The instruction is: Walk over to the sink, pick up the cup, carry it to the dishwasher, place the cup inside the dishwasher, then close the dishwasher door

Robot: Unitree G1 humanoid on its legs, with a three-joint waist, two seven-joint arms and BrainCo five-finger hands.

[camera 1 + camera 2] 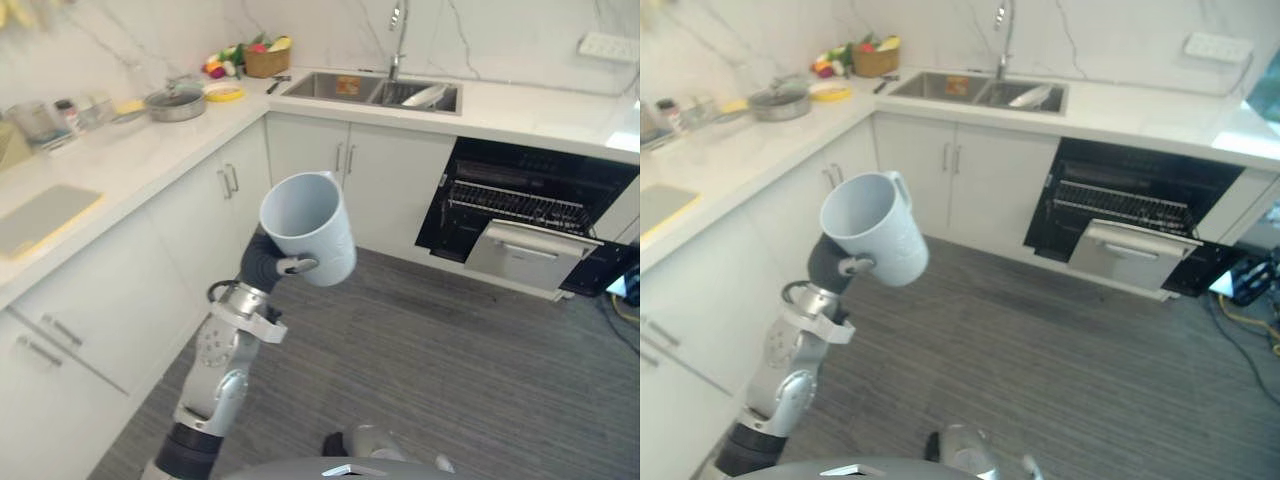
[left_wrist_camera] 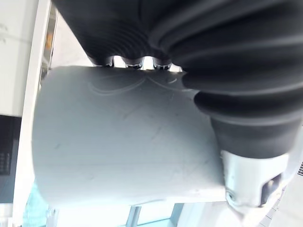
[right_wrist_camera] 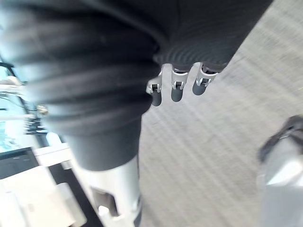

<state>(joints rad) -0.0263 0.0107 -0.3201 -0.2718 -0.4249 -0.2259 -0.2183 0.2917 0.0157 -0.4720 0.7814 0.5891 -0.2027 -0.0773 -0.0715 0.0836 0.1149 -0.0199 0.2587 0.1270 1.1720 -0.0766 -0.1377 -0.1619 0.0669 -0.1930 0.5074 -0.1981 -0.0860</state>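
The robot's left hand (image 1: 266,262) is raised in front of its chest. Its fingers and thumb are curled around the lower wall of a pale blue-grey cup (image 1: 308,228). The cup is clear of every surface, in the air above the grey floor (image 1: 450,370). It is tilted rather than upright: its open mouth faces up and back toward the robot's head, and its base points down and away, past the fingers. A small handle shows on the rim's far side, away from the palm. In the left wrist view the cup's wall lies right against the hand, with fingertips hooked over its far edge.

The move ahead turns on where the dishwasher (image 1: 520,215) lies from this hand. It sits forward and off to the right of the cup, lower down and well apart from it, with open floor between. Its dark opening is exposed, with a wire rack (image 1: 515,205) inside. A silver front panel (image 1: 525,255) hangs out and down at the mouth. The cup's base already leans roughly toward that side, so I judge the arm must swing right, reach across the body and come down.

The sink (image 1: 370,90) is set in the desk (image 1: 130,160) beyond the hand, further off than the dishwasher's near edge.

The right hand (image 3: 176,90) hangs low over the floor, fingers loose and holding nothing. It is on the dishwasher's side, likely better placed for the door.
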